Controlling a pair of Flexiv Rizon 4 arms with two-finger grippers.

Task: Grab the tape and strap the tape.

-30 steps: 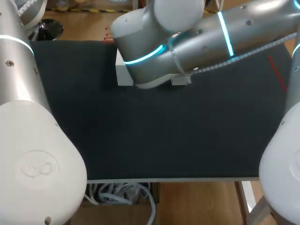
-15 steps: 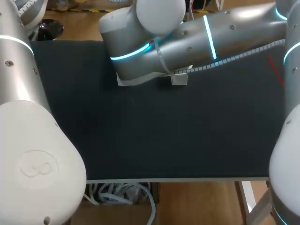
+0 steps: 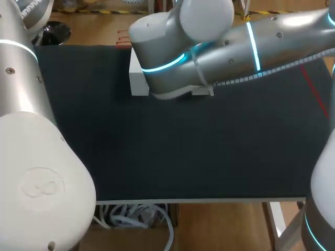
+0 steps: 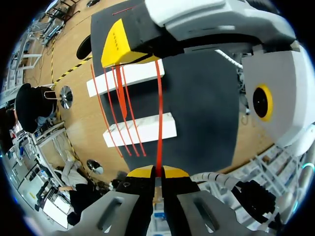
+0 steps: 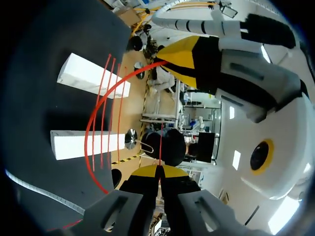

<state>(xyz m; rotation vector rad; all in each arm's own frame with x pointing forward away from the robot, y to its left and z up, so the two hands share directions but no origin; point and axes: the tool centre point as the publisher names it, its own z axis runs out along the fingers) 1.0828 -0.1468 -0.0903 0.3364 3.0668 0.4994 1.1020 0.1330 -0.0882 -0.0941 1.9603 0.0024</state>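
The tape is a thin red strap (image 4: 159, 113), wound in several strands across two white blocks (image 4: 140, 130) standing side by side on the black table. In the left wrist view my left gripper (image 4: 157, 171) is shut on one strand, which runs straight ahead to my right gripper (image 4: 129, 49) above the blocks. In the right wrist view my right gripper (image 5: 158, 170) is shut on the red strap (image 5: 91, 132), which curves over the blocks (image 5: 86, 144) to my left gripper (image 5: 189, 56). In the head view my right arm (image 3: 209, 47) hides both grippers and most of the strap.
One white block (image 3: 137, 78) shows at the far middle of the black table (image 3: 183, 151), with a corner of the other (image 3: 203, 92) under my right arm. My left arm (image 3: 31, 157) fills the near left corner.
In the head view my right arm swung a little to the left, then back to the right. Both grippers stayed shut.
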